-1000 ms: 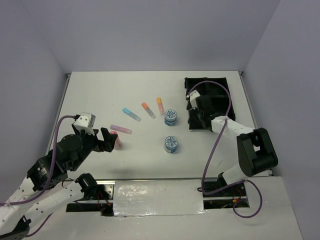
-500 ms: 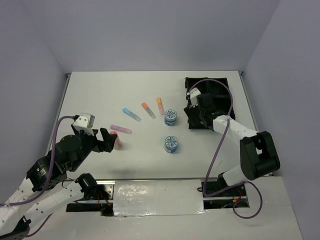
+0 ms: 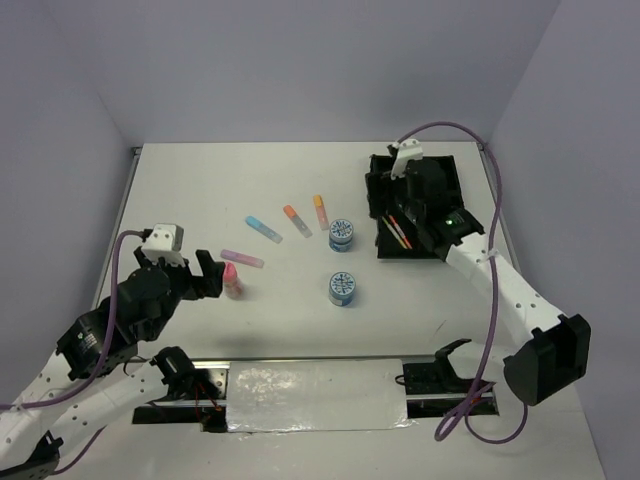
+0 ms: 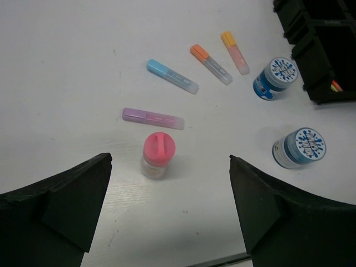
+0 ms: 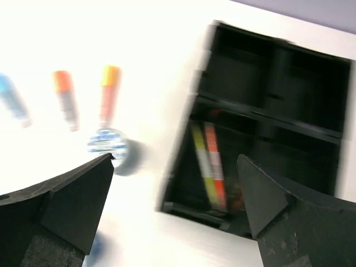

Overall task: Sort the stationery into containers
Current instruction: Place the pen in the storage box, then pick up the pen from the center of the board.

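The black tray (image 3: pixel 440 172) stands at the right, with a yellow pen (image 5: pixel 202 161) and an orange pen (image 5: pixel 214 161) lying in its near left compartment. My right gripper (image 3: pixel 398 192) hangs open and empty above that tray (image 5: pixel 267 72); its view is blurred. On the table lie a pink bottle (image 4: pixel 158 153), a purple stick (image 4: pixel 153 118), a blue stick (image 4: pixel 172 76), an orange stick (image 4: pixel 211 56), a yellow-orange stick (image 4: pixel 235 52) and two blue-white tubs (image 4: pixel 275 78) (image 4: pixel 298 147). My left gripper (image 4: pixel 169 167) is open high above the table, touching nothing.
Purple walls close the table at the back and both sides. The sticks fan out between the bottle and the far tub (image 3: pixel 341 234); the near tub (image 3: pixel 343 289) stands alone toward the front. A taped metal rail (image 3: pixel 310 385) runs along the near edge.
My right gripper went from shut to open, left a pen in the tray and lifted away toward the back. The left arm shifted slightly.
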Action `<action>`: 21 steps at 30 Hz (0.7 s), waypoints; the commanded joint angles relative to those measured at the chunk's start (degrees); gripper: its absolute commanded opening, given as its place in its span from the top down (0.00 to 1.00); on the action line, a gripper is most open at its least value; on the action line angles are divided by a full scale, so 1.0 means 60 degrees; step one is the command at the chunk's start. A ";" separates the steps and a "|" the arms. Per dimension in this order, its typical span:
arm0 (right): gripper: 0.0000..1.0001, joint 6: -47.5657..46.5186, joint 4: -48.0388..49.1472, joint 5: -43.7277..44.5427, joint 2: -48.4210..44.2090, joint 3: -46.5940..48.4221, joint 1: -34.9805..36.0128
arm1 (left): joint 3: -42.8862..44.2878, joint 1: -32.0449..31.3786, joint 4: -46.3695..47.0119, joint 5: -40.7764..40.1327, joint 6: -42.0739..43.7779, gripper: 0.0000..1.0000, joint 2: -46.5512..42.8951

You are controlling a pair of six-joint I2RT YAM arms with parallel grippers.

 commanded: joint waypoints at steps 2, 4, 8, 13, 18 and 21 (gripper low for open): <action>0.00 0.0945 0.0164 -0.1360 0.0113 0.0350 0.1227 | 0.0441 0.0410 -0.0275 -0.1125 -0.0552 0.01 -0.0029; 0.01 0.1018 0.0444 -0.1217 0.0668 0.0860 0.2237 | 0.0558 0.0805 -0.0640 -0.1767 -0.0946 0.01 -0.0102; 0.07 0.1106 -0.0418 -0.1509 0.3941 0.3085 0.2782 | 0.0500 0.1392 -0.0628 -0.1758 -0.0949 0.01 -0.0322; 0.15 0.0683 -0.2729 -0.1233 0.7711 0.7038 0.2812 | 0.0441 0.1510 -0.0466 -0.1434 -0.0743 0.01 -0.0337; 0.19 0.0403 -0.3554 -0.1056 1.0130 0.9372 0.2812 | 0.0442 0.1568 -0.0422 -0.1303 -0.0641 0.01 -0.0308; 0.21 0.0403 -0.3613 -0.1055 1.0688 0.9637 0.2782 | 0.0441 0.1583 -0.0393 -0.1230 -0.0612 0.01 -0.0322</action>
